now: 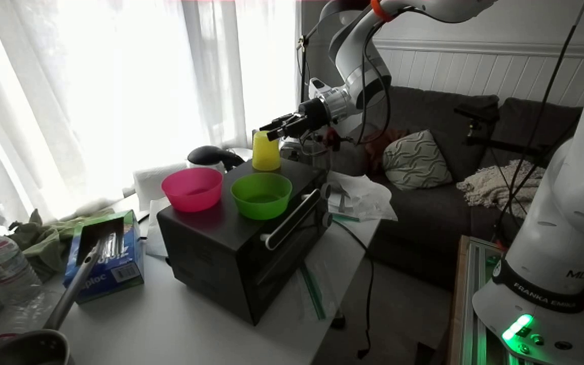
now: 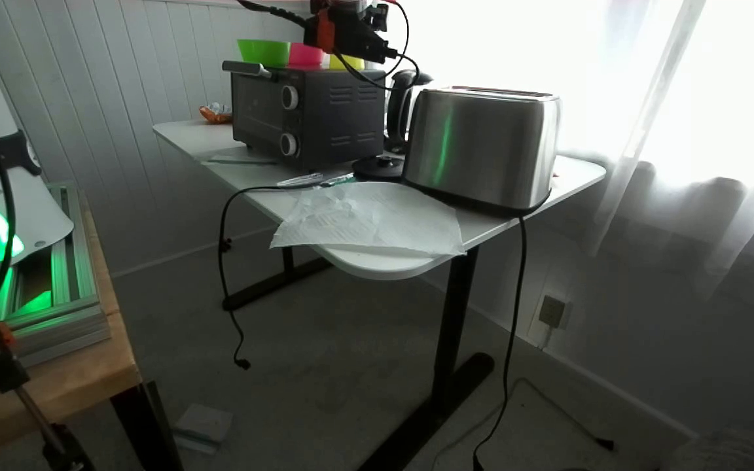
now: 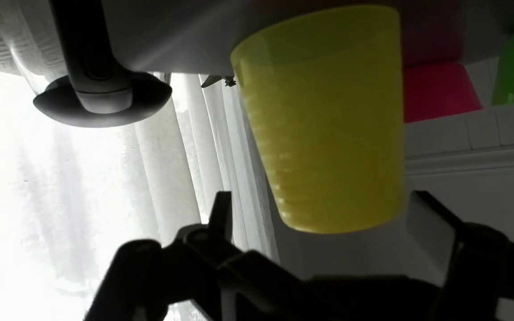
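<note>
The end effector (image 3: 321, 199) gapes wide, empty, by the inverted yellow cup (image 1: 266, 152); an off-centre nudge could tip it toward the pink bowl (image 1: 191, 199) at eight o'clock.

We find the arm (image 1: 351, 57) extended from its green-lit base (image 1: 558, 322), sloping down to the wrist (image 1: 337, 104), which tilts slightly below level. We record the gripper (image 3: 321, 200) spread wide, its dark fingers (image 3: 221, 216) well apart and roughly parallel.

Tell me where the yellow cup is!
In an exterior view, the yellow cup stands on the oven, behind the green bowl and right of the pink bowl.
</note>
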Controlling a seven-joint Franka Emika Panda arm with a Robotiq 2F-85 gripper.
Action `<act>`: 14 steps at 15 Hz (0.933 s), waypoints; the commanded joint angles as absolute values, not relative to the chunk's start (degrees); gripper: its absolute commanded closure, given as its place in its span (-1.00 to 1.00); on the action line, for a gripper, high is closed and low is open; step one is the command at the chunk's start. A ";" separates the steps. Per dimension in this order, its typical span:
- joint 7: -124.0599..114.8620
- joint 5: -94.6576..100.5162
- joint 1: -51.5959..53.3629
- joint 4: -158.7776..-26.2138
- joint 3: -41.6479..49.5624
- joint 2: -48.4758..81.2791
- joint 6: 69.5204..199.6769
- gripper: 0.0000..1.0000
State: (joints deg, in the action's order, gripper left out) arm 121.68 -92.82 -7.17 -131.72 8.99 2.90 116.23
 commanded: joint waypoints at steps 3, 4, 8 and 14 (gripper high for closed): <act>118.24 -84.74 -7.46 -130.81 8.81 -3.45 119.97 -1.00; 116.88 -81.81 -7.38 -130.48 8.56 -4.86 121.15 -1.00; 111.02 -68.76 -7.24 -129.86 6.78 -10.37 126.88 -1.00; 92.58 -44.58 -6.20 -130.14 2.39 -16.93 130.57 -1.00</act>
State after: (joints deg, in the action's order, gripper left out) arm 101.81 -54.52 -6.99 -128.84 4.35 -13.09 129.07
